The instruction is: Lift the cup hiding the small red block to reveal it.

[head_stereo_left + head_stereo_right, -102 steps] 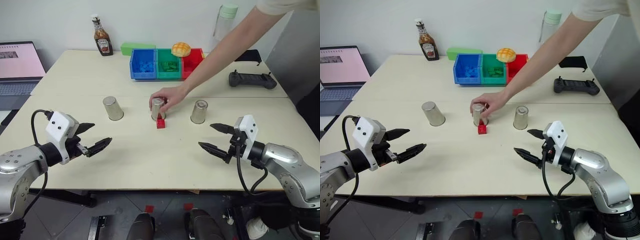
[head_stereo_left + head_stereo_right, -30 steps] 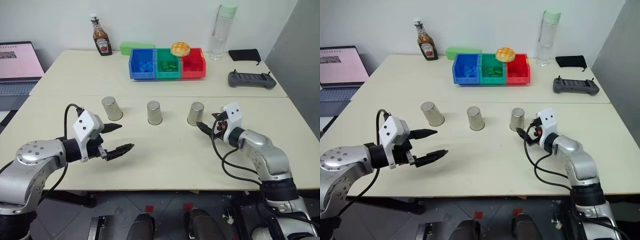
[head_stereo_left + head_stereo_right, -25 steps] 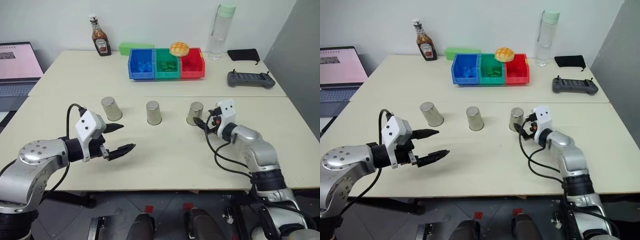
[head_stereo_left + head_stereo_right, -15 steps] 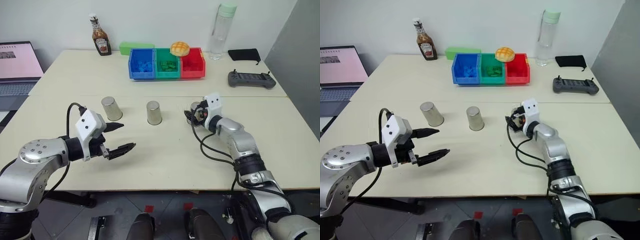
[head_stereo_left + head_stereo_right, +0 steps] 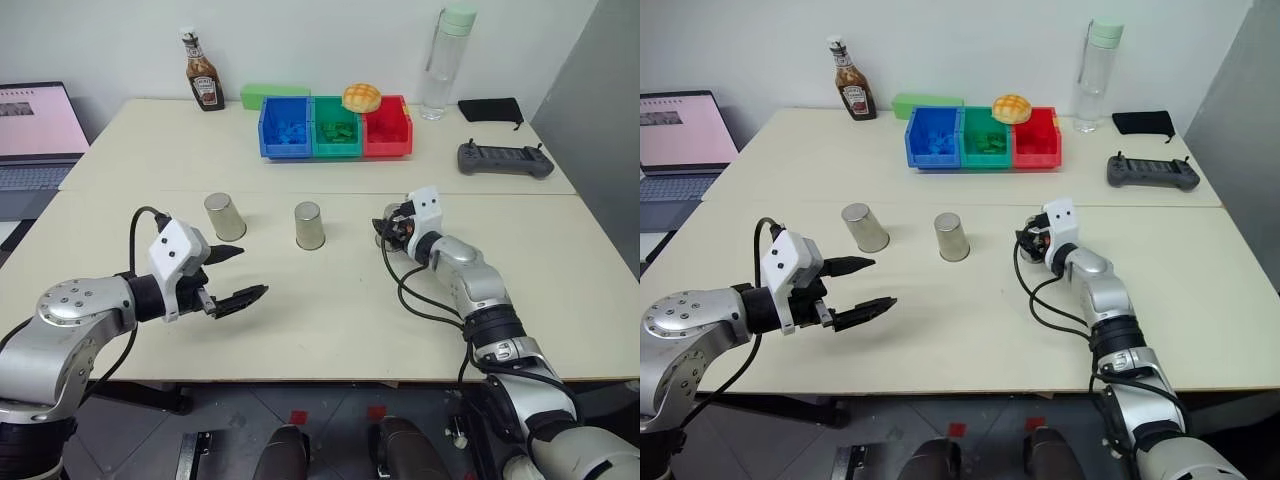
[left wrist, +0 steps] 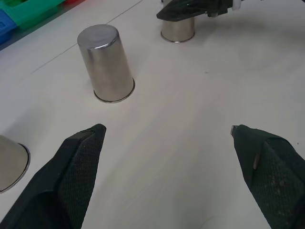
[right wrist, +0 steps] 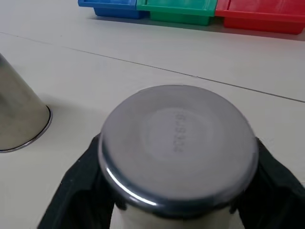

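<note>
Right gripper (image 5: pixel 1032 243) closed around the rightmost upside-down cup (image 5: pixel 1030 240) on the table (image 5: pixel 960 320). Two more cups, middle (image 5: pixel 951 236) and left (image 5: pixel 863 227), stand inverted in the same row. Left gripper (image 5: pixel 872 288) hovers open near the table's front edge, well apart from them.

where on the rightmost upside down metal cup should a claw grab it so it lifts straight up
Grip the rightmost cup across its side wall just below the closed top, coming in level from the near side. It stands mouth-down and tapers upward, so the flat base offers no hold, while opposite sides suit two fingers. The right claw is already shut on it this way, one finger on each side.
</note>
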